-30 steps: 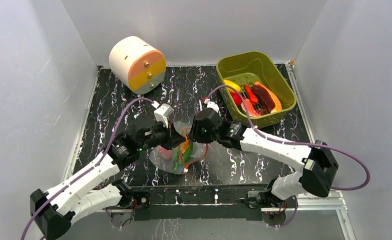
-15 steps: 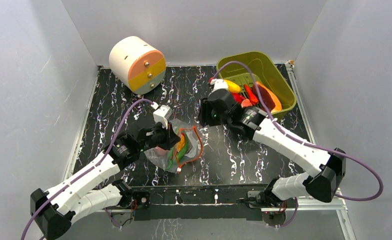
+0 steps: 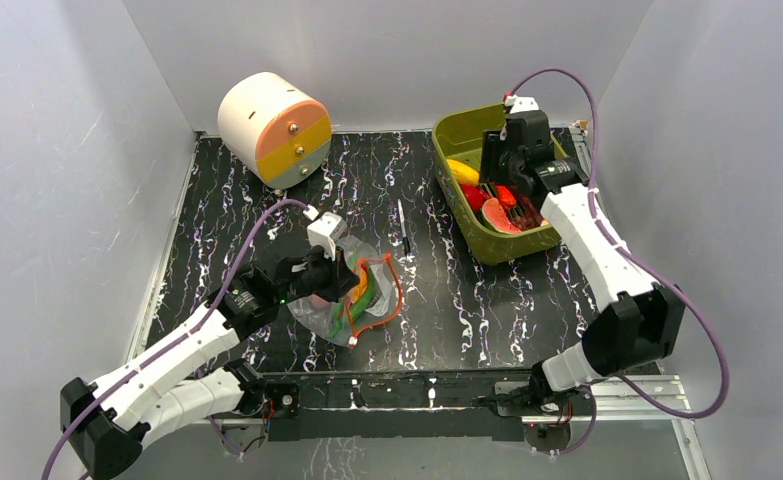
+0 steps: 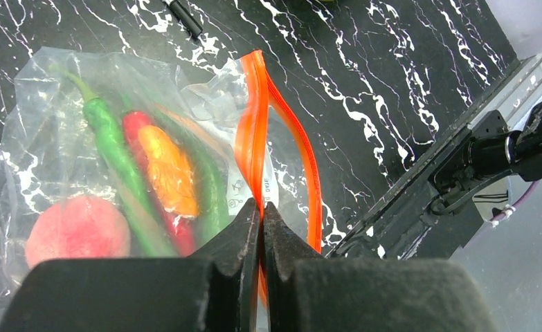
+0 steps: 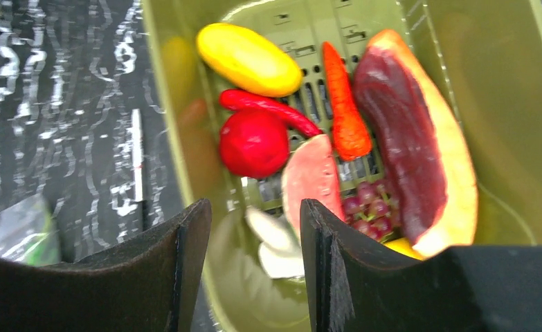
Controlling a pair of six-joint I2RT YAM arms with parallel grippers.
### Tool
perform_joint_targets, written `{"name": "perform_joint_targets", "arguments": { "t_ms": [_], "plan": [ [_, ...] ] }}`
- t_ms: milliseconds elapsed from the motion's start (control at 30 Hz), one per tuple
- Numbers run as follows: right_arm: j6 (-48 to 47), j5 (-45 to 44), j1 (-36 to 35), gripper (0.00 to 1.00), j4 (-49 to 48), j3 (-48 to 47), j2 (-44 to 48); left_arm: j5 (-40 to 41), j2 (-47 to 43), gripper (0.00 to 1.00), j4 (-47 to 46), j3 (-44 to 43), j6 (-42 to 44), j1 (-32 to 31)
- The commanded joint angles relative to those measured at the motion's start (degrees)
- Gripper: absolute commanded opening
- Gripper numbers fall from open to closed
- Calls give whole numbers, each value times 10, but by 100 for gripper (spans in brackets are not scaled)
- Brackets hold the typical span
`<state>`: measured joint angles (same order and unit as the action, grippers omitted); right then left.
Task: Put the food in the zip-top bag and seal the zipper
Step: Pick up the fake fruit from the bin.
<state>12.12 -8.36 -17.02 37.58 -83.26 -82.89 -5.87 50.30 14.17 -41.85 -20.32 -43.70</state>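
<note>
Orange-red zipper [image 4: 252,131] shows pinched between left fingers [image 4: 244,242] only in wrist view; right fingers [image 5: 185,277] gape above tub [image 5: 503,104].

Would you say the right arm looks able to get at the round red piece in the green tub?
Probably yes: the right tool hangs open above the tub, and the round red piece lies uncovered, only a red chili and the watermelon slice touching it.

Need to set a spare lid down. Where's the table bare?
Bare: between drum and black stick; also near side, between bag and tub. Crowded: inside the tub, and around the bag at the left pincer.
</note>
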Motion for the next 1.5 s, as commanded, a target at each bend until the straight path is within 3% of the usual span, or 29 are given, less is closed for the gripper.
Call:
{"name": "perform_joint_targets", "arguments": {
  "t_ms": [0, 233, 333, 367, 700, 800, 967, 1200, 1467],
  "plan": [
    [-91, 38, 39, 49, -63, -26, -35, -19, 15, 0, -4, -10, 9, -2],
    [-167, 127, 86, 53, -136, -10, -104, -13, 49, 0, 0, -16, -3, -2],
    [-251, 273, 106, 59, -144, 1, -131, -5, 54, 0, 6, -24, -14, -2],
    [-266, 282, 107, 60, -150, 6, -137, -4, 55, 0, 9, -28, -16, -2],
    [-317, 304, 114, 61, -135, -113, -273, 10, 68, 0, 35, -51, -19, -2],
    [-379, 320, 117, 62, -103, -150, -317, -1, 76, 0, 41, -58, -20, -2],
    [-407, 298, 122, 64, -63, -216, -376, 3, 81, 0, 43, -64, -20, -2],
    [-440, 337, 127, 71, -83, -228, -406, 7, 98, 0, 26, -65, -25, -2],
    [-450, 364, 126, 68, -72, -237, -448, 10, 104, 0, 29, -72, -24, -2]
  ]
}}
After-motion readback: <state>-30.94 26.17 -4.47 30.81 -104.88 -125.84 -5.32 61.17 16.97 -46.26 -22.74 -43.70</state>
